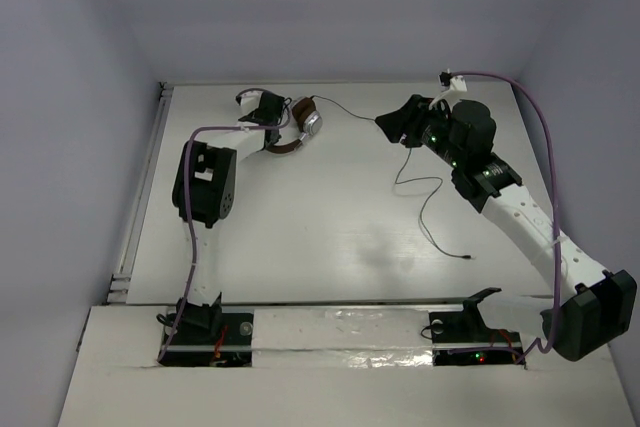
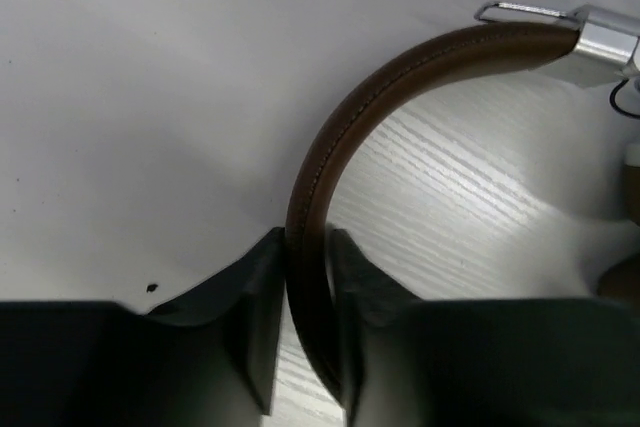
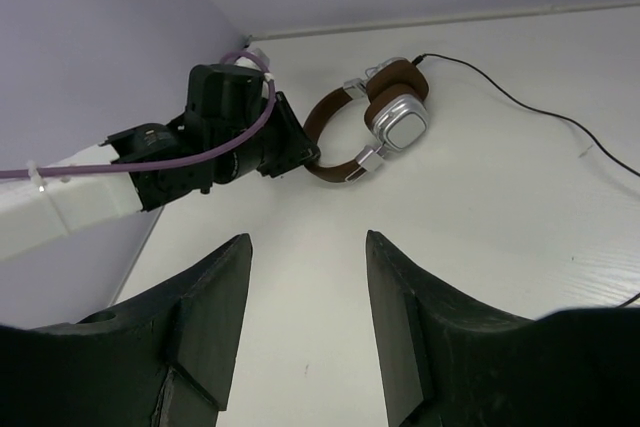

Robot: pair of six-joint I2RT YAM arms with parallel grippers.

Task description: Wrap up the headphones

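The headphones [image 1: 304,125] lie at the back left of the table, with a brown headband [image 2: 330,157] and silver ear cups [image 3: 402,127]. My left gripper [image 1: 275,127] is shut on the headband, which runs between its fingers [image 2: 260,287] in the left wrist view. The thin black cable [image 1: 430,209] trails right from the ear cups, passes by my right gripper [image 1: 390,125], and loops down to its plug [image 1: 468,259]. My right gripper is open and empty, above the table right of the headphones; its fingers [image 3: 215,297] stand wide apart.
Thick purple robot cables [image 1: 535,117] arc over both arms. A rail runs along the table's left edge [image 1: 140,197]. White walls enclose the back and sides. The arm bases [image 1: 205,327] sit at the near edge.
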